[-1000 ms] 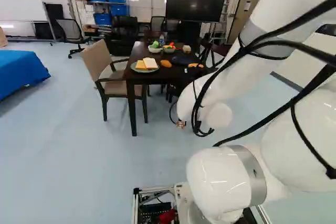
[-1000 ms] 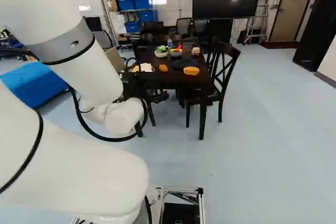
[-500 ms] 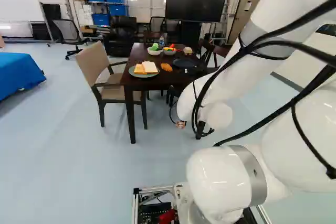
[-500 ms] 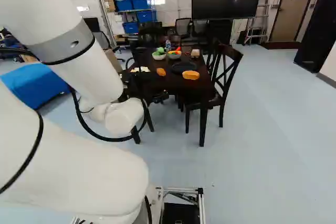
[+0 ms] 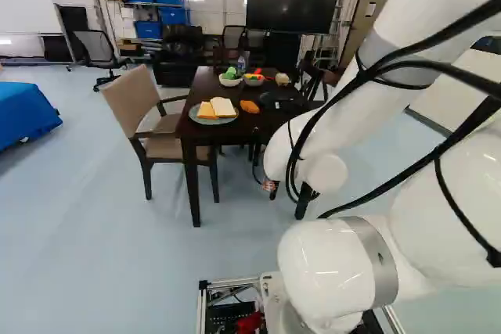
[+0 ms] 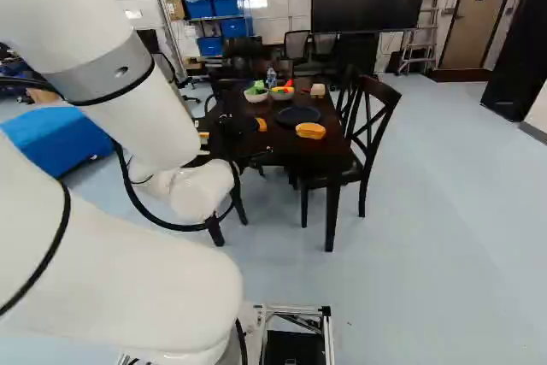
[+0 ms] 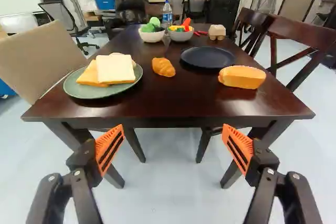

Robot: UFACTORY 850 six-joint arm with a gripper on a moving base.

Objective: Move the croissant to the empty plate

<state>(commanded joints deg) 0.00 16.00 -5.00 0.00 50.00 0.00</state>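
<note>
Step in hand: approach, no grasp yet. Croissant (image 7: 163, 67) on desk (image 7: 173, 103), set back from near edge, between bread plate (image 7: 84, 94) at near left corner and black plate (image 7: 207, 57), your likely target. Bun (image 7: 242, 77) beside black plate, toward near right corner; leave it. Your fingers (image 7: 109, 148) wide apart, holding nothing, short of near edge. Next: get closer, clear near edge, center fingers over croissant, then lower and close.
</note>
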